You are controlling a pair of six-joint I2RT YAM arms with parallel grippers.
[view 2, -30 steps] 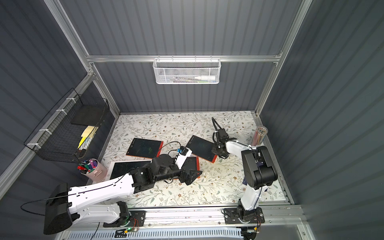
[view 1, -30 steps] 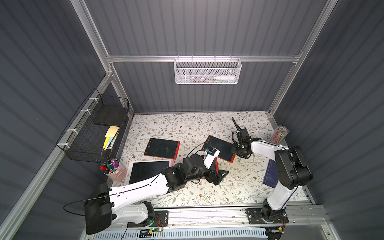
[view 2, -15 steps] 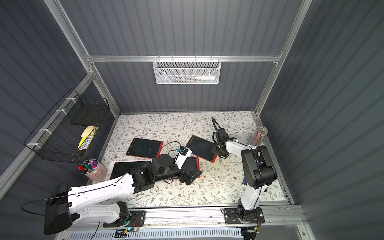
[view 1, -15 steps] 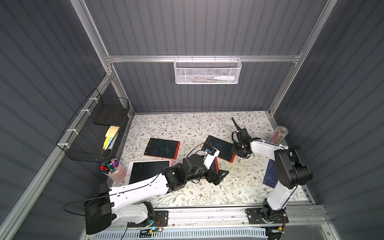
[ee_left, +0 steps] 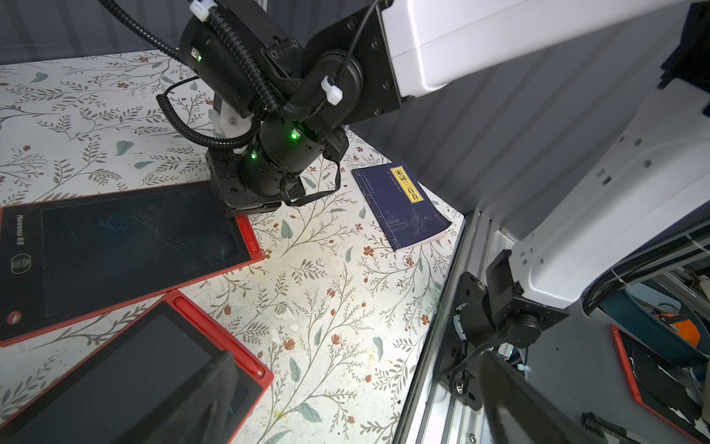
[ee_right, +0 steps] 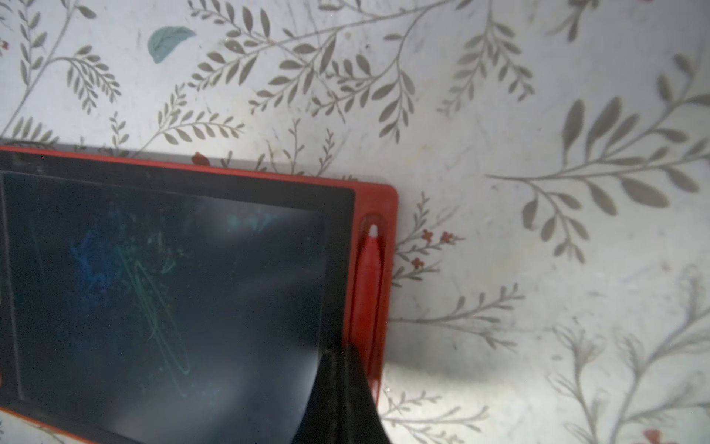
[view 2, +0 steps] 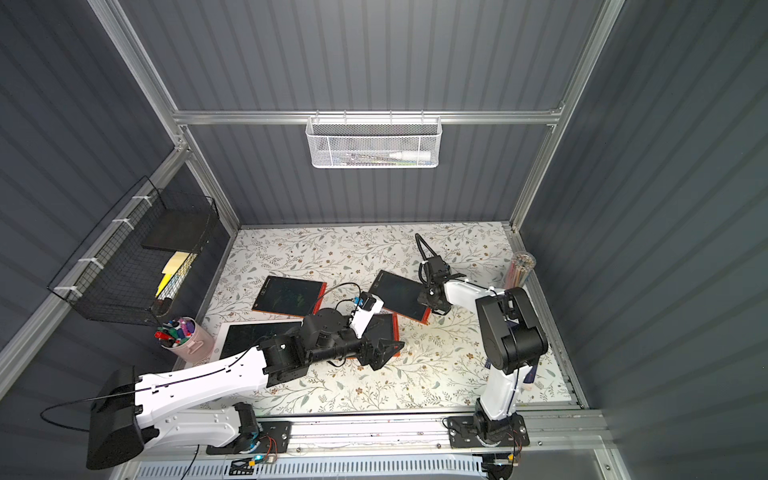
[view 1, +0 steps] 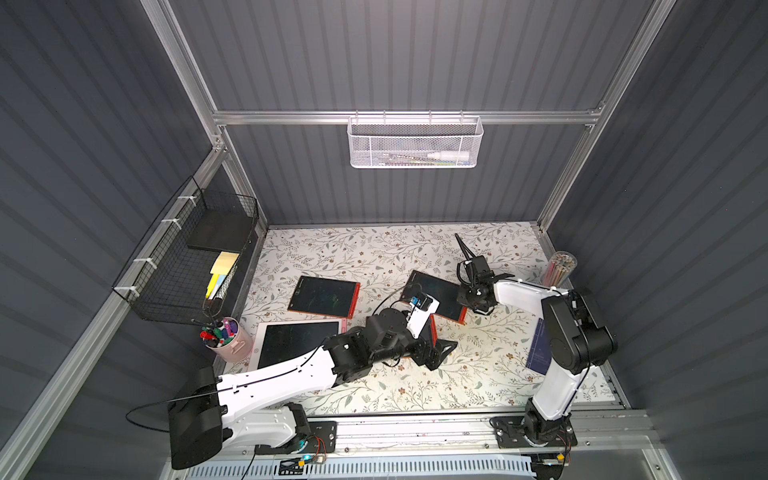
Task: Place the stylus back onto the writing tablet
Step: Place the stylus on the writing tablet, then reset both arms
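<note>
the red stylus [ee_right: 368, 276] lies in the side slot of the red writing tablet [ee_right: 173, 292], its white tip toward the tablet's corner. the right fingers [ee_right: 357, 403] are closed together with no gap, over the stylus's back end. whether they press on it cannot be told. the left fingers [ee_left: 215, 399] stand wide apart and hold nothing. they hover over a second red tablet [ee_left: 126, 384] just beside the writing tablet.

containers, placed from the writing tablet:
- a clear cup [view 1: 562, 270] of coloured pencils stands on the tabletop [view 1: 374, 249], out past the tablet's stylus edge, by the side wall.
- a pink cup [view 1: 235, 347] packed with markers stands well apart on the opposite side.
- a black wire basket [view 1: 174, 266] hangs on the wall farther out that same way. it holds a flat black pad and yellow sticky notes.
- a white mesh basket [view 1: 415, 143] hangs on the back rail, high beyond the tablet's far edge. a white marker-like tube and a few thin pens lie flat in it.

a blue book [ee_left: 399, 207] lies on the tabletop near the tablet's stylus side.
</note>
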